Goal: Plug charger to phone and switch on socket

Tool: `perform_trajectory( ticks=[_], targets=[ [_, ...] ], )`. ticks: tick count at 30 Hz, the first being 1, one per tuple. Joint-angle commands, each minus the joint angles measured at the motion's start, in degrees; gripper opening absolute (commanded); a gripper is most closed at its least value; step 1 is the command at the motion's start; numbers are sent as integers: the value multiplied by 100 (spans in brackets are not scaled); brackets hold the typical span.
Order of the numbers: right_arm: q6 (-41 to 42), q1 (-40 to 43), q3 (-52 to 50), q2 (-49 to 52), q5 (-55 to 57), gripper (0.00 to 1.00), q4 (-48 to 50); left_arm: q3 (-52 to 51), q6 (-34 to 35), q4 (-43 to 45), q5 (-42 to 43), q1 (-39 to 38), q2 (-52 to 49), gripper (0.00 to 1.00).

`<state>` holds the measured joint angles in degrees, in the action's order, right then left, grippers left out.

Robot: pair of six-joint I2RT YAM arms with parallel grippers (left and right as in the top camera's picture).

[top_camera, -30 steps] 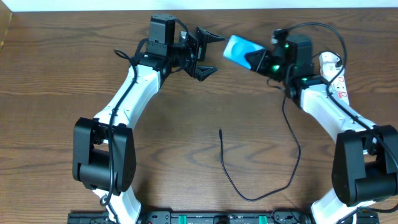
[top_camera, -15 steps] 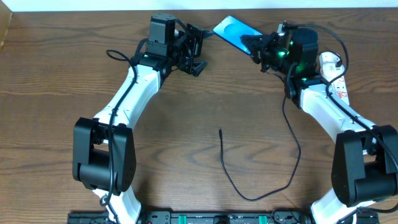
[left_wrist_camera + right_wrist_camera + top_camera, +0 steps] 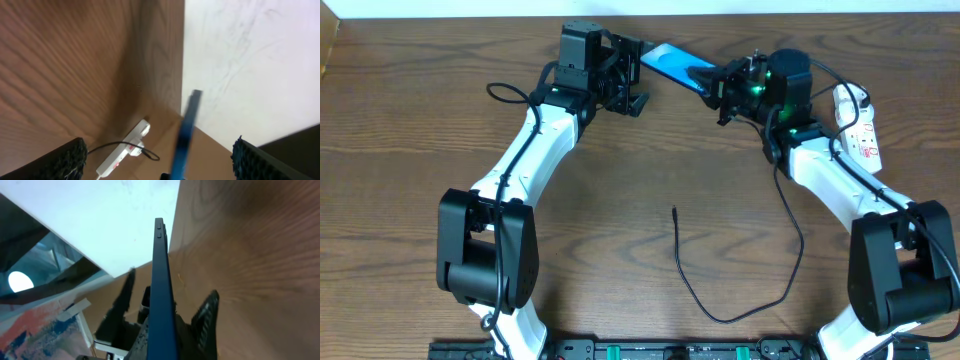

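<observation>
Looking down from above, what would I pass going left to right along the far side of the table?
left pincer → phone → right pincer → socket

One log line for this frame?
right end effector: shut on phone | left end effector: open, at phone's far end | charger: on table, unplugged
</observation>
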<state>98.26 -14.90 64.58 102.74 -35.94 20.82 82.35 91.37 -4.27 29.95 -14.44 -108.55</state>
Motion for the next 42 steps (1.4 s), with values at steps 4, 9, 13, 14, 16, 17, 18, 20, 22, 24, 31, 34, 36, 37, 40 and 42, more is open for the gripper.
perform_trajectory(
  ticks=[4, 9, 13, 14, 16, 17, 18, 20, 22, 24, 31, 34, 36, 37, 40, 42],
  targets=[
    [728, -127, 131, -72, -216, 1, 63, 7, 26, 96, -87, -17, 87, 91],
    [868, -205, 131, -72, -219, 2, 68, 7, 26, 96, -85, -17, 87, 92],
    [981, -308, 131, -72, -280, 1, 81, 7, 24, 94, -79, -35, 87, 91],
    [1040, -334, 131, -72, -284, 1, 87, 7, 24, 94, -79, -46, 87, 91],
    [1106, -380, 131, -72, -282, 1, 114, 7, 24, 94, -81, -83, 87, 91],
    [1106, -393, 131, -72, -282, 2, 138, 7, 22, 90, -81, -94, 87, 91],
    [1106, -407, 131, -72, -293, 1, 157, 7, 22, 85, -68, -105, 87, 91],
    [1128, -431, 131, -72, -332, 1, 186, 4, 22, 70, -66, -127, 87, 91],
    [1145, -435, 131, -72, -369, 2, 245, 2, 22, 68, -66, -142, 87, 90],
    [1147, -433, 131, -72, -367, 1, 264, 2, 22, 52, -66, -151, 87, 87],
    [1145, -485, 131, -72, -411, 2, 264, 2, 22, 52, -68, -151, 87, 66],
    [1143, -549, 131, -72, -411, 1, 264, 2, 22, 52, -68, -151, 87, 52],
    [1145, -577, 131, -72, -409, 2, 264, 2, 22, 52, -68, -151, 87, 45],
    [1145, -586, 131, -72, -409, 1, 267, 2, 22, 52, -66, -151, 87, 41],
    [1141, -595, 131, -72, -407, 1, 264, 2, 22, 50, -66, -151, 87, 31],
    [1141, -595, 131, -72, -409, 2, 264, 2, 22, 52, -68, -151, 87, 24]
  ],
)
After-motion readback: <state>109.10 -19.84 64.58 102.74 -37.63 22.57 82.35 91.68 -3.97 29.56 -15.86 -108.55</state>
